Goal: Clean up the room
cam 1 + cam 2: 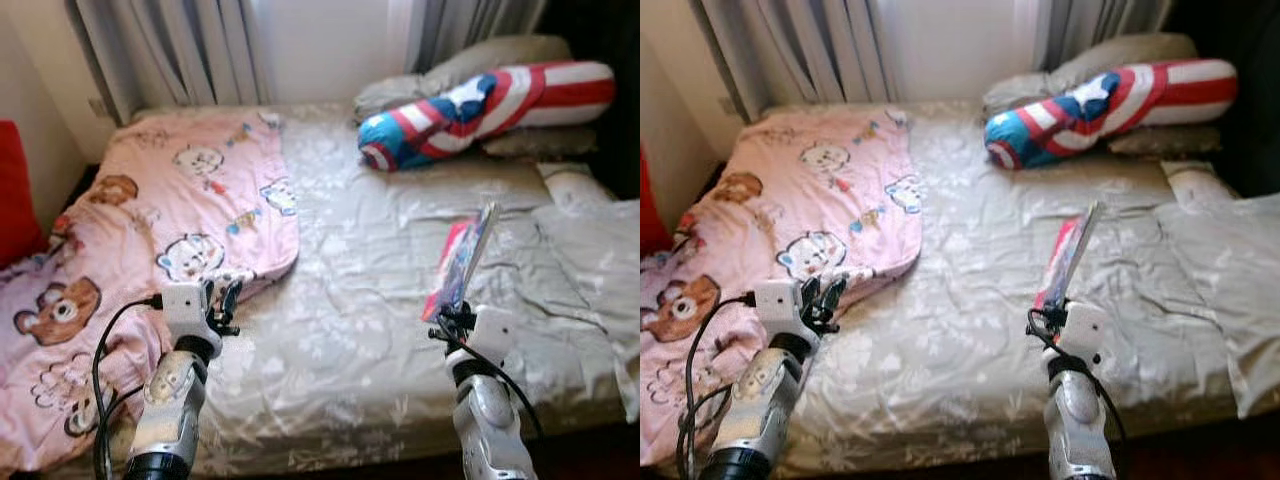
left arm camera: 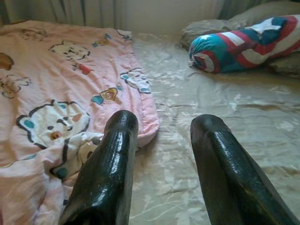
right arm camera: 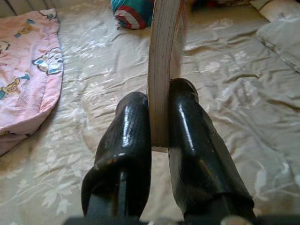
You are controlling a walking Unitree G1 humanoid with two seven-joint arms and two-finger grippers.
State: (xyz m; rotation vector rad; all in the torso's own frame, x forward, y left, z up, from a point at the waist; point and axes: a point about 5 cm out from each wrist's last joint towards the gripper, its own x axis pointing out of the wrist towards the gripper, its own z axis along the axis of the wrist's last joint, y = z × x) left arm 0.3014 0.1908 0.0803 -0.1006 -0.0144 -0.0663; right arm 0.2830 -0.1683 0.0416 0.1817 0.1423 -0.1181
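Holding a thin book with a pink and blue cover (image 1: 460, 262) upright above the bed, my right gripper (image 3: 159, 112) had both black fingers (image 3: 126, 140) pressed on the covers, one on each side. Book: raised clear of the beige flower-patterned bedsheet (image 1: 380, 300), over the bed's right half. My left gripper (image 2: 164, 126): fingers spread apart, nothing between them, hovering near the lower corner of the pink cartoon-bear blanket (image 1: 160, 220), which covered the bed's left half. Long bolster pillow with red, white and blue stripes and a star (image 1: 480, 105): lying at the head of the bed, against a grey pillow (image 1: 470, 60). Grey curtains (image 1: 180, 45): hanging behind the bed
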